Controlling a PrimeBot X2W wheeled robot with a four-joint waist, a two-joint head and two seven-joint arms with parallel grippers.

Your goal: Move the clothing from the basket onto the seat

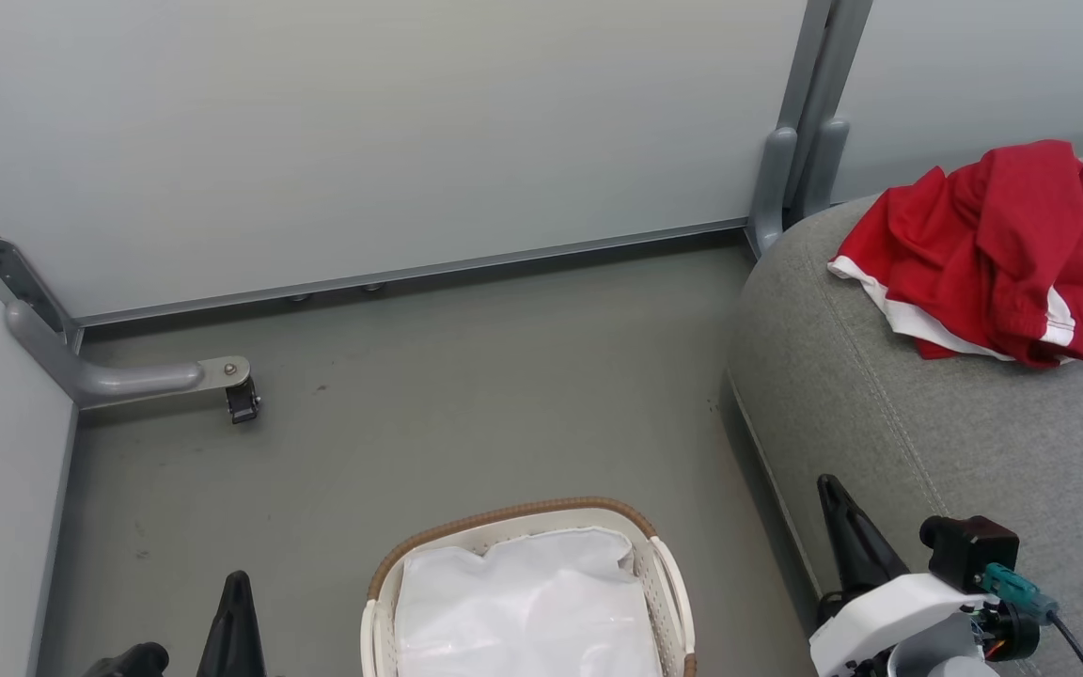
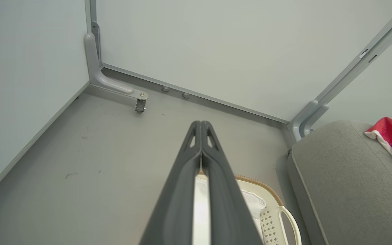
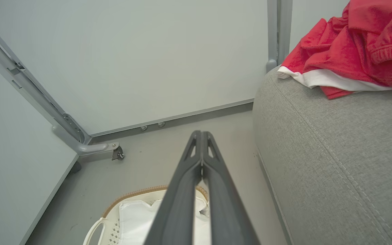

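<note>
While the clothing (image 1: pixel 983 244) lies on the seat (image 1: pixel 927 451), left gripper (image 2: pixel 201 123) and right gripper (image 3: pixel 201 133) stand closed, empty.

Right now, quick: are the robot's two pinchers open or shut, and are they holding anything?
The left gripper is shut, holding nothing.
The right gripper is shut, holding nothing.
</note>
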